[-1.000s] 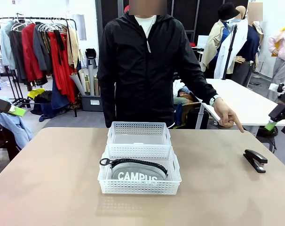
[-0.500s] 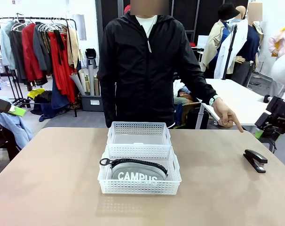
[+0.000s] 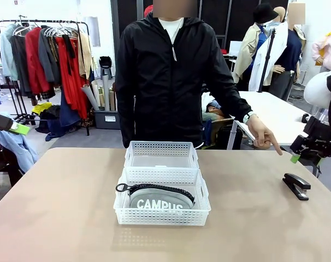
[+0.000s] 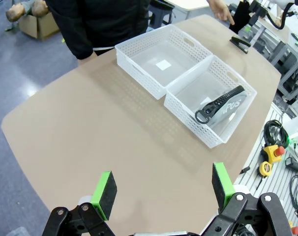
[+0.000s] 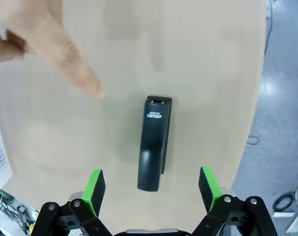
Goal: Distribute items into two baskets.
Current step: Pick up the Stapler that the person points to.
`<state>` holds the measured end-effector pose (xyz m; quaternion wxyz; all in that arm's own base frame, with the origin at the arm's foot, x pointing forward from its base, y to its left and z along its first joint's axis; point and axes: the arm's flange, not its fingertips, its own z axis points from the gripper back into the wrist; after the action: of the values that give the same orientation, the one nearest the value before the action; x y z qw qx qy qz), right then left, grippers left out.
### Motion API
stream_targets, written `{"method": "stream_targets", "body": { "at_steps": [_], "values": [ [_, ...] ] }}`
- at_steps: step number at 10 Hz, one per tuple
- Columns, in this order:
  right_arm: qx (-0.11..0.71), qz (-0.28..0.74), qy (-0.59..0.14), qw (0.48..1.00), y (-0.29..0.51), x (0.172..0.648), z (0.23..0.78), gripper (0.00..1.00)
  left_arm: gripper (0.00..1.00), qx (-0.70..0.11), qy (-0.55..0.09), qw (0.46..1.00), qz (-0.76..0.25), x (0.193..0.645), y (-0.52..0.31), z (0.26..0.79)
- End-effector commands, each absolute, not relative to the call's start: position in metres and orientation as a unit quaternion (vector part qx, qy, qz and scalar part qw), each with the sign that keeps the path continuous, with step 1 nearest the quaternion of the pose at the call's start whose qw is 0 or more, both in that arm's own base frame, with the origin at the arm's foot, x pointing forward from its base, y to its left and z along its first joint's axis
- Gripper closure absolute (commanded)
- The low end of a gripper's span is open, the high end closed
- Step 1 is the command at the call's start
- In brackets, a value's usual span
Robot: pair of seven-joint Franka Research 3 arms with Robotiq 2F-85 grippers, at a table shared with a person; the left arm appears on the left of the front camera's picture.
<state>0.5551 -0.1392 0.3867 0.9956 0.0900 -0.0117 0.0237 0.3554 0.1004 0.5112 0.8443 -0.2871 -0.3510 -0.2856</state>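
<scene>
Nearest the robot, the left gripper (image 4: 163, 189) hangs high over its own edge of the table (image 3: 61, 218), pads spread wide and holding nothing. It sits just as it did a second ago.

Next out, the near basket (image 3: 201, 210) holds the pouch (image 3: 159, 199), which lies flat with its zip pull at the left end. It has not moved, so that half of the job looks done.

The stapler (image 3: 296, 186) lies bare on the table well to the right of both baskets, in the same spot as before. The change is above it. The right gripper (image 3: 305, 150), which a second ago was only just at the picture's right edge, has swung inward and down and now hovers over the stapler. In its own wrist view the right gripper (image 5: 151, 189) is spread wide. The stapler (image 5: 154, 142) lies lengthwise between the two green pads, still some way below them and untouched. My reading is that the arm is lined up for a descent and pinch.

Farther off, the far basket (image 3: 161, 154) butts against the near one and holds nothing, so it is the likely home for the stapler.

Beyond that, the person's hand (image 3: 262, 134) keeps pointing a finger down toward the stapler, unchanged.
</scene>
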Motion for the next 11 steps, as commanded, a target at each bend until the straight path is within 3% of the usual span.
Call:
{"method": "stream_targets", "body": {
  "at_steps": [1,11],
  "values": [
    [0.076,0.013,-0.006,0.997,-0.134,0.562,0.379,0.0,0.0,-0.293,-0.361,0.836,-0.292,0.357,0.102,0.511],
    [0.083,0.029,0.043,0.995,-0.121,0.553,0.33,0.0,0.0,-0.293,-0.361,0.836,-0.292,0.357,0.102,0.511]
  ]
}}
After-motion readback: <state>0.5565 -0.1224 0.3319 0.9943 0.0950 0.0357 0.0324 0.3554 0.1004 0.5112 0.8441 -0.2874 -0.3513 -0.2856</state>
